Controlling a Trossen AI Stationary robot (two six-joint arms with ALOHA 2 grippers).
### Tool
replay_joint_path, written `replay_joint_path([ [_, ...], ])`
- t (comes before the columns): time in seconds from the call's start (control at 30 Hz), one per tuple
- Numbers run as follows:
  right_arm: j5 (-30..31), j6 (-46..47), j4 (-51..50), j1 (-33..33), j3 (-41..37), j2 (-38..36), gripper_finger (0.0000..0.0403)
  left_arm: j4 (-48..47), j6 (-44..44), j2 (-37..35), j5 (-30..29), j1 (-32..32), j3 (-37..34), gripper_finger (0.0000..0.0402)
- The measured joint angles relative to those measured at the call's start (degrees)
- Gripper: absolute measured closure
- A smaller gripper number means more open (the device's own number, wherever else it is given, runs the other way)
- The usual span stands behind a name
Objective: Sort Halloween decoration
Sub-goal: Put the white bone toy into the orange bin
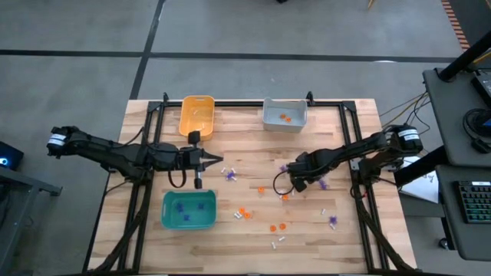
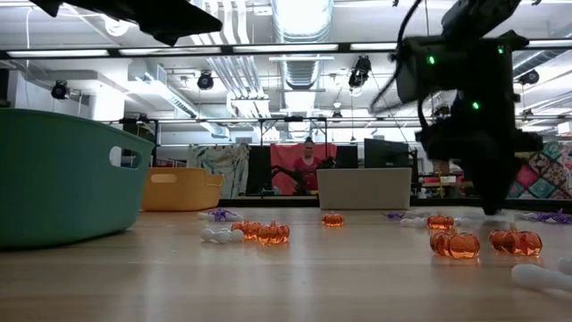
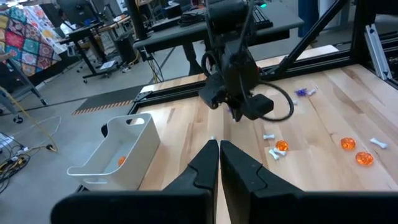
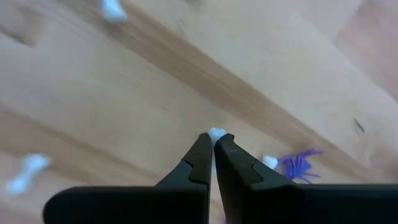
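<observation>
The wooden slatted table (image 1: pixel 322 230) carries three plastic bins: the teal bin (image 1: pixel 189 210) with purple spiky trinkets, the grey bin (image 1: pixel 285 115) with orange ones, and the orange-yellow bin (image 1: pixel 196 115), whose contents are hard to make out. Loose trinkets (image 1: pixel 278 227) lie scattered mid-table. The right gripper (image 4: pixel 213 138) is pinched onto what seems a small white trinket (image 4: pixel 217 132); the left gripper (image 3: pixel 219 147) hovers closed, empty.

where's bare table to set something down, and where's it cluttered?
Free: the near-left corner beside the teal bin, and the strip between the orange-yellow bin and grey bin. Crowded: the centre-right, where orange, purple and white trinkets scatter around the right gripper, shut on a white trinket. The left gripper hangs shut mid-table.
</observation>
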Motion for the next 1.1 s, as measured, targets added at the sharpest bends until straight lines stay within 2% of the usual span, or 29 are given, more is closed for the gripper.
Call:
replay_joint_path([
  [0.23, 4.0, -5.9, 2.0, -1.9, 5.1, -4.1, 0.0394, 0.1, 0.0, -0.6, 0.0, 0.0, 0.0, 0.0402],
  [0.37, 5.9, -13.6, 9.9, -4.1, 8.0, -4.6, 0.0394, 0.4, 0.0, -1.2, 0.0, 0.0, 0.0, 0.0402],
  [0.5, 5.9, -23.0, 22.0, -6.9, 10.3, -3.6, 0.0394, 0.4, 0.0, -2.5, 0.0, 0.0, 0.0, 0.0402],
  [0.7, 5.1, -36.3, 34.3, -10.6, 13.5, 0.8, 0.0394, 0.5, 0.0, -5.6, -0.1, 0.0, 0.0, 0.0402],
  [0.87, 2.1, -44.2, 41.9, -13.6, 17.5, 6.5, 0.0394, 0.5, 0.0, -8.5, -0.1, 0.0, 0.0, 0.0402],
  [1.1, -0.8, -53.9, 43.2, -16.8, 28.7, 17.0, 0.0394, -0.6, 0.0, -12.4, -0.1, 0.0, 0.0, 0.0402],
])
